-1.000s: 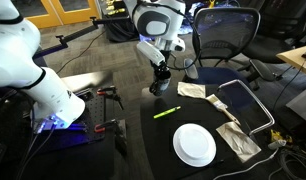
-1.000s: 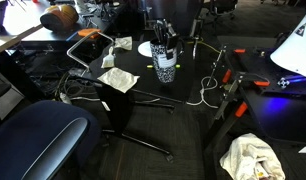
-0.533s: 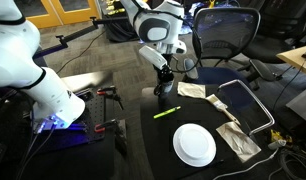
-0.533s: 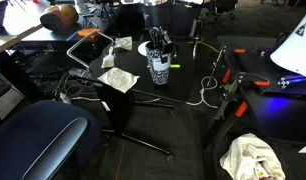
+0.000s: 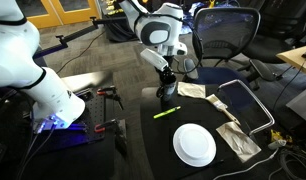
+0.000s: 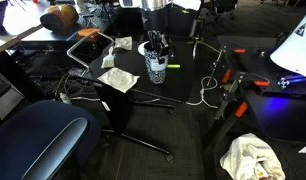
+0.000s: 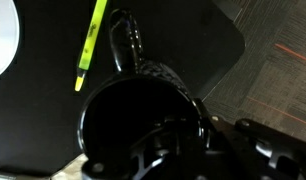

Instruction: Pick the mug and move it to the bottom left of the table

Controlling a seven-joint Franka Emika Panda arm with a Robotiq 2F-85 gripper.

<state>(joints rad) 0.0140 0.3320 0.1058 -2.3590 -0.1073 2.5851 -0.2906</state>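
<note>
The mug (image 5: 166, 94) is dark with pale speckles and stands in my gripper (image 5: 166, 84) on the far corner of the black table (image 5: 158, 140). In an exterior view the mug (image 6: 156, 68) sits just under the gripper (image 6: 154, 50) on the table (image 6: 185, 86). In the wrist view the mug (image 7: 123, 110) fills the lower middle, its handle pointing up the frame. The gripper (image 7: 178, 135) is shut on the mug's rim, with one finger inside it. The table (image 7: 168, 30) corner lies beyond.
A yellow-green highlighter (image 5: 166, 112) (image 7: 91, 45) lies beside the mug. A round white plate (image 5: 194, 144) (image 6: 143, 47) lies further in. Crumpled papers (image 5: 191, 90) (image 5: 238, 138) and a metal frame (image 5: 248, 100) lie along one side. Grey carpet (image 7: 278, 60) lies past the corner.
The gripper has carried the mug a short way sideways, further in over the table corner and towards the highlighter. Its grip is unchanged.
</note>
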